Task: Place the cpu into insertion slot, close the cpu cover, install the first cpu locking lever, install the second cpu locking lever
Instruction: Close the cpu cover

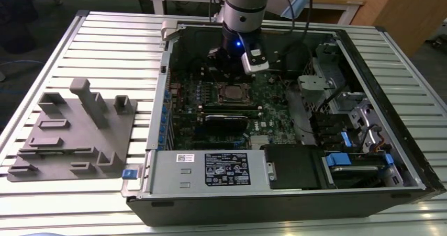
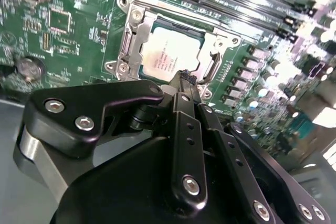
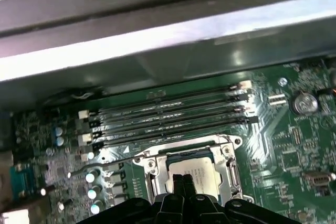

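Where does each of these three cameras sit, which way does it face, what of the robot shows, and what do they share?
Exterior view: off the arm, raised, looking down into the open computer case; shows the arm and gripper.
First wrist view: on the wrist, looking past the gripper across the motherboard to the case wall.
Second wrist view: on the wrist, behind the gripper body, looking down at the motherboard.
Shared: all three show the cpu close to the gripper.

I list my arm (image 1: 244, 6): silver-grey cylindrical link, black wrist (image 1: 229, 37) with a blue light (image 1: 239, 43), white camera block (image 1: 256, 61) just beside that light, and below it a black gripper (image 2: 184, 76) with silver screw heads (image 2: 190, 183).
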### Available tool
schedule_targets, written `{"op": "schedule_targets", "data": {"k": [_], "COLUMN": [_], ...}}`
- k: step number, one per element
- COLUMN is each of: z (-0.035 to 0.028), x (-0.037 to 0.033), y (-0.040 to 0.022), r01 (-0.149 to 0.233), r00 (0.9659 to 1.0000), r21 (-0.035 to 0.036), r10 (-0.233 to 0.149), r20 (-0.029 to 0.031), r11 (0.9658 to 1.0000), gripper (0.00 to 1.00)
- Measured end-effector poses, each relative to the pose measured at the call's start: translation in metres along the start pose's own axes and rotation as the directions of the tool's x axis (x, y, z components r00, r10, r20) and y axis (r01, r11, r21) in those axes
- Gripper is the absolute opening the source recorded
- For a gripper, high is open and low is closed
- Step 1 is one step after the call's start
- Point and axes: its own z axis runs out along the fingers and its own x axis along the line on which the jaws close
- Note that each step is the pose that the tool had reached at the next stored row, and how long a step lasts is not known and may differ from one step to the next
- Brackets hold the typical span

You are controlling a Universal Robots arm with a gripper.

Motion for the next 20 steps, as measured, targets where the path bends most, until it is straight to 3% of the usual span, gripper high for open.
{"op": "schedule_targets", "data": {"k": [4,8,9,10,14,17,20], "z": [0.0005,0.0009,0.001,0.0011,0.0017,0.0019,0.0022], "x": [0.0,0.0,0.0004,0.0011,0.0037,0.0045,0.0051], "y": [0.0,0.0,-0.0001,-0.0003,-0.0008,-0.0009,-0.0011], "r01": [0.054,0.074,0.075,0.076,0.08,0.08,0.08], "r00": [0.9985,0.9972,0.9972,0.9971,0.9961,0.9959,0.9958], "r21": [-0.0013,-0.0001,-0.0005,-0.0008,-0.0042,-0.0011,0.0146], "r10": [-0.054,-0.074,-0.075,-0.076,-0.079,-0.08,-0.08], "r20": [-0.0016,-0.0018,0.0005,0.0063,0.0387,0.0426,0.0441], "r11": [0.9985,0.9972,0.9972,0.9971,0.9968,0.9968,0.9967], "gripper": [0.11,0.11,0.11,0.11,0.11,0.11,0.11]}}
